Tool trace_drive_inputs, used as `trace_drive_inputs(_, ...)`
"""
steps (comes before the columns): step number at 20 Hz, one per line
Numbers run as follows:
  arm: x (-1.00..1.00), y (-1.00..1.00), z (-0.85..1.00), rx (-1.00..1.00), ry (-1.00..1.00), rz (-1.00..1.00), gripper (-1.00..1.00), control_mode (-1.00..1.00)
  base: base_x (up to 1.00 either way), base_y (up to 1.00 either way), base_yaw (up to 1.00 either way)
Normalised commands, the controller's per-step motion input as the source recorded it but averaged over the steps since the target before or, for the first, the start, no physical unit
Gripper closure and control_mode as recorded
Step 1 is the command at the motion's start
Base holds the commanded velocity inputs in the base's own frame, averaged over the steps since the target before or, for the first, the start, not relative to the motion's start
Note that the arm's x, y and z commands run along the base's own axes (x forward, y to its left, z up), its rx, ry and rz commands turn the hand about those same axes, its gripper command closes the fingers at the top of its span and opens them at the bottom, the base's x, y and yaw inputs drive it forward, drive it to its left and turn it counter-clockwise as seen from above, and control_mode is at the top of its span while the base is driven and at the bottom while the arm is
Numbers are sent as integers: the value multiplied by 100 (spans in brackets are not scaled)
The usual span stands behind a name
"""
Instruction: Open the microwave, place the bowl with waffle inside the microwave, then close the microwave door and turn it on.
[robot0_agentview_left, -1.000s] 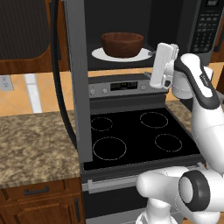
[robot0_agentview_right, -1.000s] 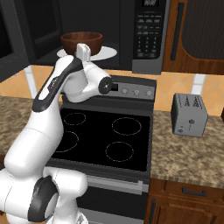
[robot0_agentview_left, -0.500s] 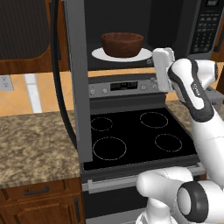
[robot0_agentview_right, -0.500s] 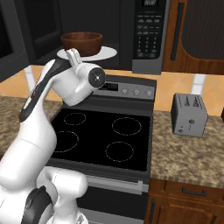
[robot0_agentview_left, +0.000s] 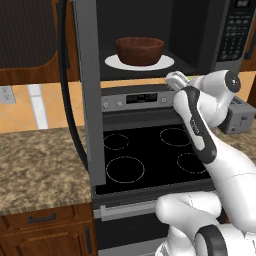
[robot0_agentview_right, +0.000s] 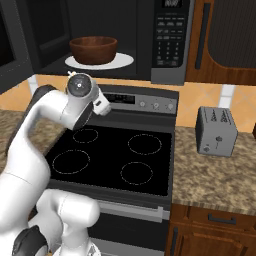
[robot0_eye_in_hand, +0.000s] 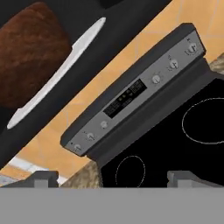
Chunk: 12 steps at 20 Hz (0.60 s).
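Withdrawn from the microwave (robot0_agentview_right: 172, 40), the gripper (robot0_eye_in_hand: 113, 178) gapes empty; bowl (robot0_agentview_left: 140, 50) sits on the turntable plate (robot0_agentview_left: 162, 62).

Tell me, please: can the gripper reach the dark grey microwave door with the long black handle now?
Probably yes. The dark grey microwave door stands swung open to the left of the stove, and nothing stands between it and the open, empty gripper; the reddish-brown bowl already sits inside on the white plate.
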Motion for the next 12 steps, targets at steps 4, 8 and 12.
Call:
trace_drive_inputs(4,-3,0,-62,-48,0,-15,-100,-100,0,0,0)
trace_drive_inputs(8,-2,0,-57,-45,-1,-14,-100,-100,0,0,0)
trace_drive_inputs(12,-2,0,-62,-35,-4,-2,-100,-100,0,0,0)
